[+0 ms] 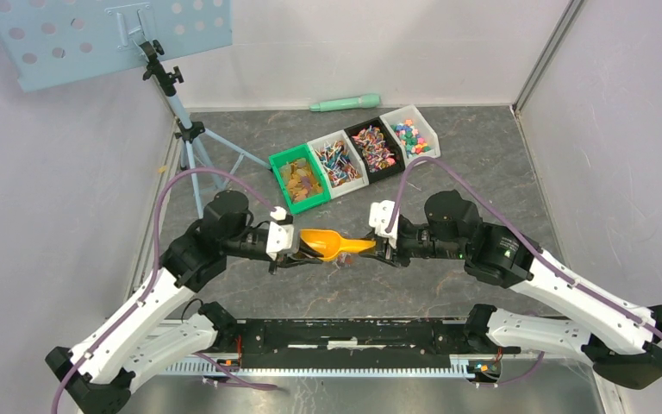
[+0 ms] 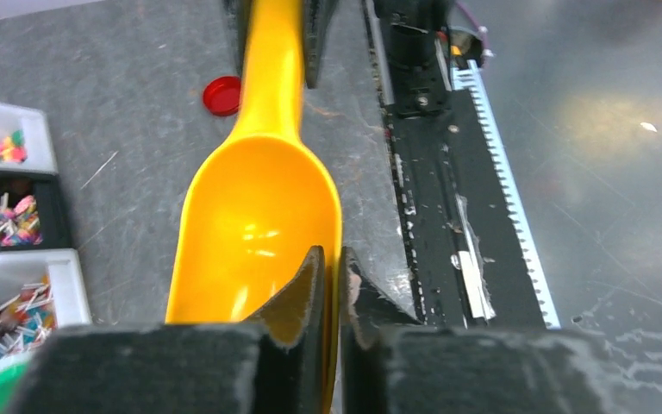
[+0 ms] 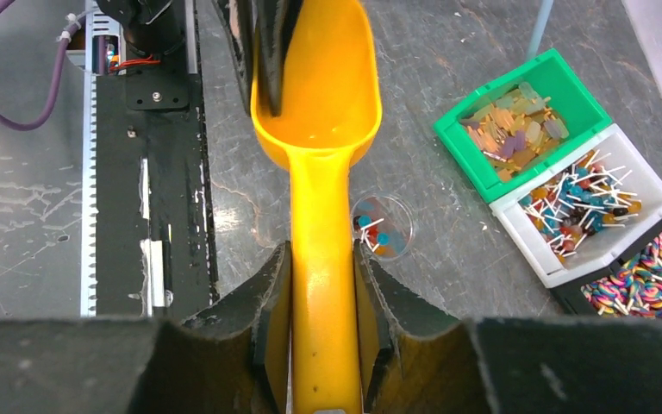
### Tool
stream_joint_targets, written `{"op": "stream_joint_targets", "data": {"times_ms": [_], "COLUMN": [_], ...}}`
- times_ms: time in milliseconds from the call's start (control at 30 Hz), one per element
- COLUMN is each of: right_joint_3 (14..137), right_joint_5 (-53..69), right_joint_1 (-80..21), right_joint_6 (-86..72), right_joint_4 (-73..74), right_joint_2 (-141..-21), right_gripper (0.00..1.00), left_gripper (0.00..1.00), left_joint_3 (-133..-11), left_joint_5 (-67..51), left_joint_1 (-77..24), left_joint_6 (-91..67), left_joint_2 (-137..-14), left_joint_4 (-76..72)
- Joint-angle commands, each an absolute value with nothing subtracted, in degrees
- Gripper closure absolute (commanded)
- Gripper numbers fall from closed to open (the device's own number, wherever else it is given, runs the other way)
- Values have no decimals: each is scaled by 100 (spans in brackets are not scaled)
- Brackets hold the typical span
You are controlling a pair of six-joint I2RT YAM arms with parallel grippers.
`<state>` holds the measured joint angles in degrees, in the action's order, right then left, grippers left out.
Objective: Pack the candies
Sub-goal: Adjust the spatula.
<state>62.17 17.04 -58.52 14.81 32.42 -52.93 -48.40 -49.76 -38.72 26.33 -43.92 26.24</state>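
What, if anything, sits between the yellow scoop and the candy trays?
A small clear dish with a few candies in it. The left gripper and right gripper both hold the yellow scoop, and the dish sits on the table between it and the candies in their bins.

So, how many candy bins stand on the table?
4, touching in one slanted row beyond the arms, from left to right: green bin, first white bin, black bin, second white bin. No other bin shows, and none seems hidden.
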Motion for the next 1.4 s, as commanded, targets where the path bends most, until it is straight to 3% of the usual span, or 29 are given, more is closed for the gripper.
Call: {"op": "stream_joint_targets", "data": {"times_ms": [0, 167, 333, 567, 867, 1067, 1367], "right_joint_3": [6267, 6200, 5923, 5902, 6323, 6401, 5648], "right_joint_5": [1752, 1370, 1938, 2241, 1616, 2016, 2752], "right_joint_1": [-5886, -5870, -5845, -5845, -5755, -5647, -5394], "right_joint_6": [1326, 1247, 801, 130, 641, 604, 191], "right_joint_4": [2846, 2608, 1902, 1349, 2106, 2191, 1513], "right_joint_2": [-5236, -5047, -4780, -4903, -4906, -5075, -4917], "right_gripper": [98, 66, 44, 40, 30, 24, 26], "left_gripper": [97, 98, 98, 98, 98, 98, 98], "left_joint_3": [-5342, -5300, -4698, -4327, -4446, -4417, -4269], "left_joint_5": [-5070, -5030, -5364, -5653, -5924, -5985, -5682], "left_joint_1": [-3880, -3822, -3714, -3569, -3559, -3560, -3557], "left_joint_6": [2891, 2461, 1621, 976, 1966, 1941, 1618], "left_joint_2": [-4805, -4802, -4350, -4039, -3812, -3767, -3610], "left_joint_4": [2939, 2945, 2005, 1195, 2295, 2130, 1691]}}
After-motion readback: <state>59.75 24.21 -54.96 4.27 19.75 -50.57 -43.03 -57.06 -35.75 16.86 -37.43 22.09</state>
